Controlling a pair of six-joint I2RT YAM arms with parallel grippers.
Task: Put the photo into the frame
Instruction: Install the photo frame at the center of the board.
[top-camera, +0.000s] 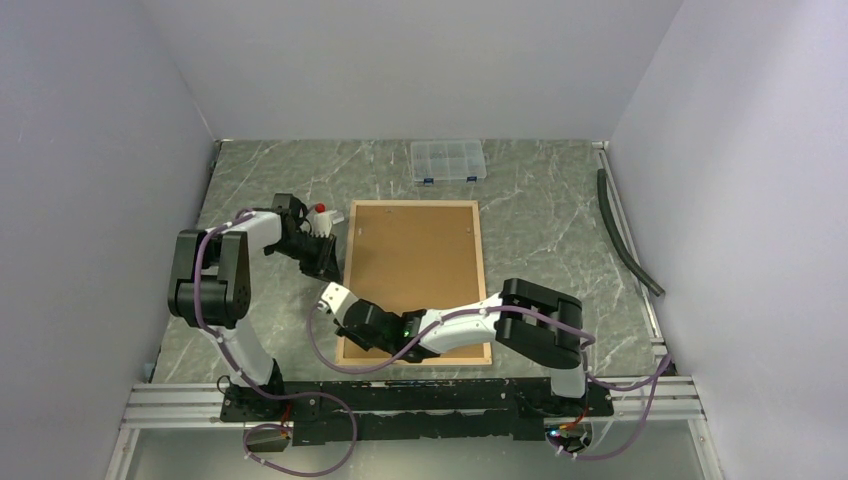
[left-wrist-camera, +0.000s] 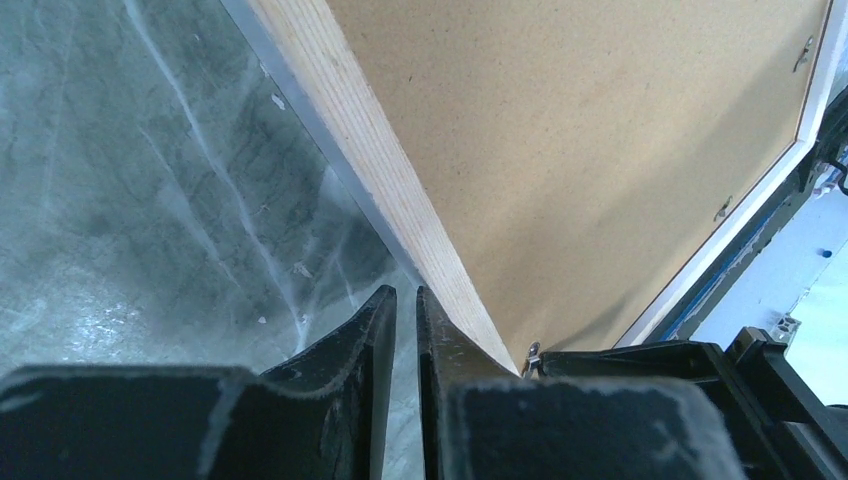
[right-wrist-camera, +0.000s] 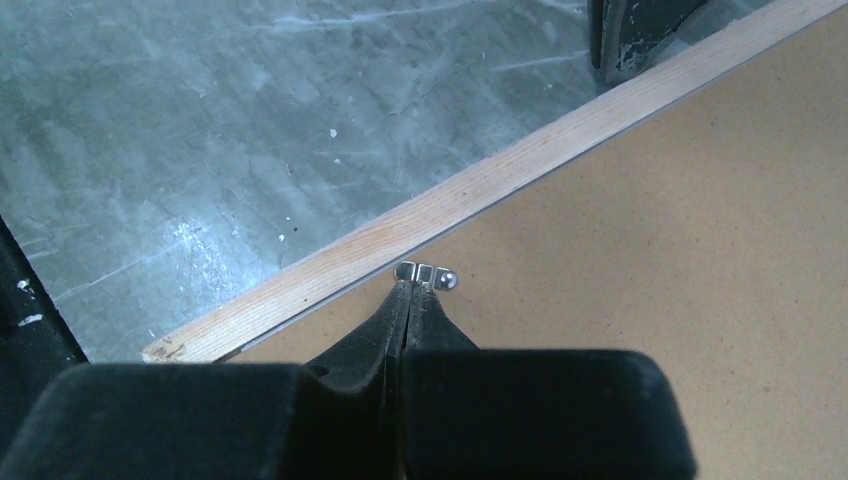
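Top view: the frame (top-camera: 483, 262) lies flat, back side up, at the middle of the table (top-camera: 560, 220), long sides running near to far. The brown backing board (top-camera: 415, 270) sits inside its light wood border.

Left hand (top-camera: 328, 258): at the frame's left border, about midway along. Left wrist view: the hand (left-wrist-camera: 406, 295) has its fingers (left-wrist-camera: 372, 330) all but together, with only a thin slit between them and nothing but table (left-wrist-camera: 150, 200) showing in it. The right-side finger sits against the outer edge of the wood border (left-wrist-camera: 380, 170); the other is over bare table. The backing board (left-wrist-camera: 600, 150) fills the right of this view.

Right hand (top-camera: 345, 308): the arm reaches across the near end of the frame to its near-left corner. Right wrist view: the hand (right-wrist-camera: 407, 285) has its fingers (right-wrist-camera: 380, 325) pressed together with no gap. The tips are over the backing board (right-wrist-camera: 650, 250), right at a small metal tab (right-wrist-camera: 428, 275) just inside the wood border (right-wrist-camera: 480, 195). Cannot tell whether the tips touch the tab. Table (right-wrist-camera: 200, 120) lies beyond the border.

Other items: a clear compartment box (top-camera: 448, 160) at the far edge, well apart from the frame; a black hose (top-camera: 625, 235) along the right side.
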